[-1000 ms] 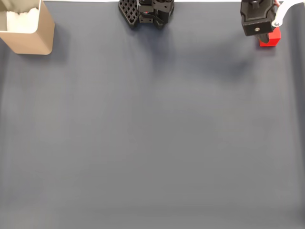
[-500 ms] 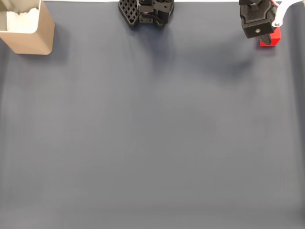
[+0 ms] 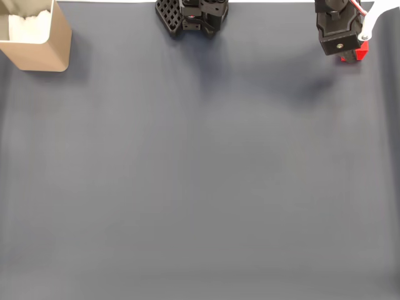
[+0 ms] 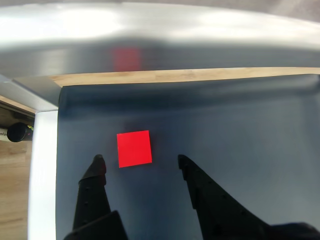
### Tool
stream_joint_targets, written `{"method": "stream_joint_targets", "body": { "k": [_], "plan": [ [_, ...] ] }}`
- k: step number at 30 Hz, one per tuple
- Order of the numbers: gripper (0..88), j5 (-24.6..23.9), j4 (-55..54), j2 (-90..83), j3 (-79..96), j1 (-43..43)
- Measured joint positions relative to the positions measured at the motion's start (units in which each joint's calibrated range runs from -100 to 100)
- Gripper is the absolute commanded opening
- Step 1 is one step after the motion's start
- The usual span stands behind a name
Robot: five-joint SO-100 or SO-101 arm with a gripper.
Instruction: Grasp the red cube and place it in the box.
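Note:
The red cube (image 4: 134,148) lies on the dark grey mat near its far corner. In the wrist view it sits just past my two black fingertips, nearer the left finger (image 4: 98,167). My gripper (image 4: 141,161) is open, with a gap wider than the cube and nothing held. In the fixed view the gripper (image 3: 345,51) hangs at the top right and covers most of the cube (image 3: 359,54). The tan box (image 3: 45,55) with white padding stands at the top left, far from the gripper.
The arm's black base (image 3: 194,15) stands at the top middle of the fixed view. In the wrist view a silvery rail (image 4: 160,40) and a wooden strip (image 4: 175,76) run just beyond the cube, and a pale edge (image 4: 42,165) borders the mat on the left.
In the fixed view the gripper has shifted slightly down the picture, away from the mat's far edge, so it covers more of the cube. The cube has stayed in place.

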Motion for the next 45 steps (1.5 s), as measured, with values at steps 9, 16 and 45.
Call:
{"method": "stream_joint_targets", "body": {
  "k": [9,16,45],
  "plan": [
    [33.9,-1.5,-1.0,2.0,-0.8,-0.4],
    [33.9,-2.1,-1.9,3.3,-2.0,-1.0],
    [34.3,-1.5,-4.1,4.9,-1.1,-2.7]
  ]
}}
